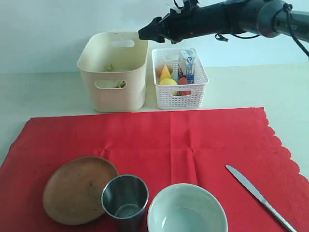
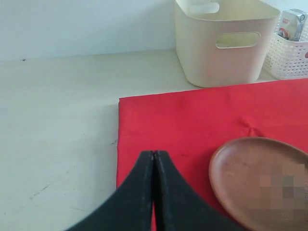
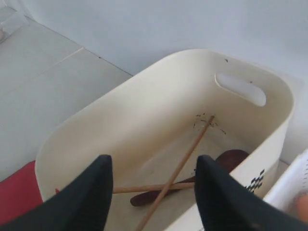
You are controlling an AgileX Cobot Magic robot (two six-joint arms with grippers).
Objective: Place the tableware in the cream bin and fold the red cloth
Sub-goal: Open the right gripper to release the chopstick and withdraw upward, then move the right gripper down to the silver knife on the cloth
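The red cloth [image 1: 145,145] lies flat on the table. On it stand the brown wooden plate [image 1: 77,188], the steel cup [image 1: 125,200], the pale bowl [image 1: 187,211] and the silver knife [image 1: 258,195]. My right gripper [image 3: 153,161] hangs open above the cream bin [image 1: 113,72], nothing between its fingers. Inside the bin [image 3: 159,120] lie two crossed chopsticks [image 3: 180,163] and the dark spoon [image 3: 221,161]. My left gripper [image 2: 154,154] is shut and empty over the cloth's corner [image 2: 192,120], beside the plate [image 2: 262,178].
A white lattice basket [image 1: 179,79] stands right of the bin, holding a milk carton [image 1: 186,65], a lemon [image 1: 168,82] and other food. Bare table surrounds the cloth on the left [image 2: 57,125] and behind it. A wall rises close behind the containers.
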